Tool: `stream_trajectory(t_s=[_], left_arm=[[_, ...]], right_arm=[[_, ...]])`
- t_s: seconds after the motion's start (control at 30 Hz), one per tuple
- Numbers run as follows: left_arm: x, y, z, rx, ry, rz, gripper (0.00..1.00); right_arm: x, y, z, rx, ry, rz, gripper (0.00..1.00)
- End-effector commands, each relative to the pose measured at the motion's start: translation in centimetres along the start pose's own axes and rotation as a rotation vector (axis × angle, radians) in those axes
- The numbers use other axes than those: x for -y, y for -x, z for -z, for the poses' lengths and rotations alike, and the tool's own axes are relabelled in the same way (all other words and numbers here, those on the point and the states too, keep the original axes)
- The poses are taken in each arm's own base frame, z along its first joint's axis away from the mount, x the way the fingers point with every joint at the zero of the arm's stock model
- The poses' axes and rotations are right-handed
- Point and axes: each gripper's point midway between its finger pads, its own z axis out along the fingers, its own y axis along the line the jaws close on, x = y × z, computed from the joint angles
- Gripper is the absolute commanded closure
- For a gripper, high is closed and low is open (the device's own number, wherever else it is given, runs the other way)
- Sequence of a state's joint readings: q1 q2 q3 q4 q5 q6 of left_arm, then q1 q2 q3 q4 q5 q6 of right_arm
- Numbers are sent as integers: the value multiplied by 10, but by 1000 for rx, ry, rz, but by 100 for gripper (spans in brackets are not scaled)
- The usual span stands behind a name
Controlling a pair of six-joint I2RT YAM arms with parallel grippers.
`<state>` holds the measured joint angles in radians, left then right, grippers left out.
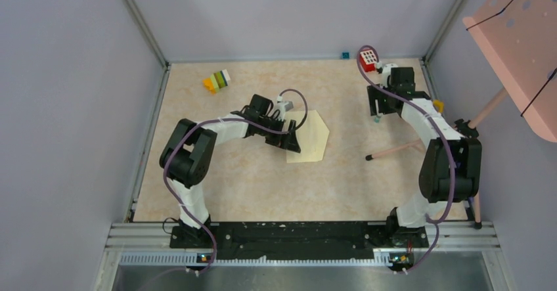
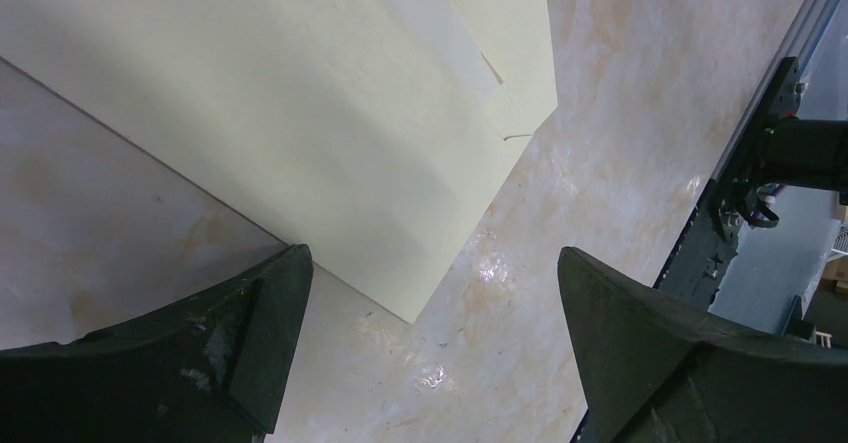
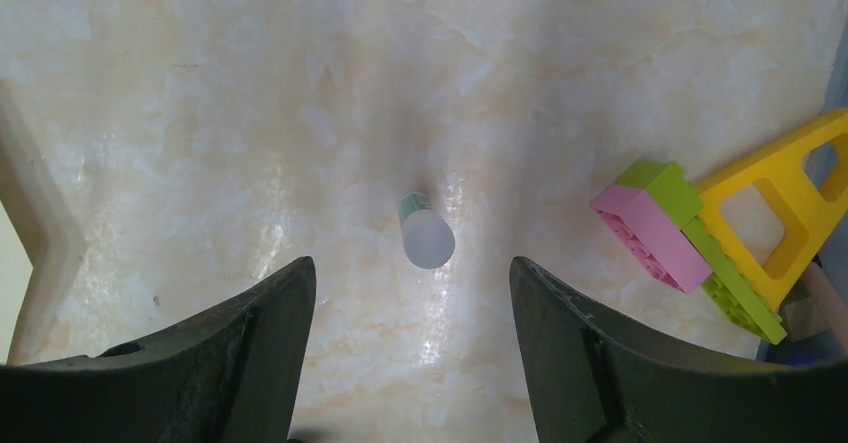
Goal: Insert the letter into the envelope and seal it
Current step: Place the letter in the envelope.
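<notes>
The left jaws are spread wide and grip nothing. They hang low over the table (image 1: pixel 249 192) at the end of the left arm (image 1: pixel 217 130). The envelope (image 2: pixel 300 113) lies flat on the table directly ahead of them. Its near corner reaches into the gap between the two jaws, closer to the left-hand one. That jaw's tip sits right at the envelope's long edge, though whether it touches the paper or hovers just above cannot be told. The right-hand jaw is over bare table, apart from the paper. At the envelope's end farthest from these jaws, lapped layers of the same pale paper show, and whether a letter lies inside cannot be told. From above, the jaws cover the envelope's straight side, and its pointed end faces away from them, toward the right arm (image 1: pixel 433 133). The right jaws are also parted and hold nothing, and they sit well apart from the envelope. A small, pale, translucent cylinder (image 3: pixel 427 235) with a greenish far end sits on the table in their gap. It is about midway between the jaws, just ahead of the tips and clear of both, and it appears to stand on end. Off to the right-hand side of these jaws lies a cluster of toy blocks (image 3: pixel 700 233): pink, green and a yellow triangular frame. Beyond the right jaws sits a red and white block (image 1: pixel 369 58). Far beyond the left jaws, to their left, lies a striped stack of blocks (image 1: pixel 217 81).
</notes>
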<state>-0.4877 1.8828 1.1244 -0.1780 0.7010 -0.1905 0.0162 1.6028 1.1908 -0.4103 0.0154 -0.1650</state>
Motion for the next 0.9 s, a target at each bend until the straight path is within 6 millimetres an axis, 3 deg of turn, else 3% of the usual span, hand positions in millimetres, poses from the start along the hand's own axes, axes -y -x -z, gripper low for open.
stream_trajectory(t_s=[0.0, 0.2, 0.43, 0.67, 0.8, 0.87], left_arm=[[3, 7, -6, 16, -22, -8, 2], [9, 14, -1, 30, -36, -26, 2], [32, 44, 25, 120, -74, -99, 2], [37, 68, 47, 196, -96, -101, 2], [37, 72, 54, 216, -100, -104, 2], [36, 71, 55, 217, -101, -101, 2]], right_arm=[[-7, -5, -7, -11, 53, 25, 29], [-12, -14, -14, -30, 78, 33, 29], [-7, -22, -30, -36, 38, 37, 29], [-7, -33, -45, -24, 30, 39, 30], [-8, -35, -50, 10, 33, 15, 32], [4, -36, -51, 26, 9, -22, 34]])
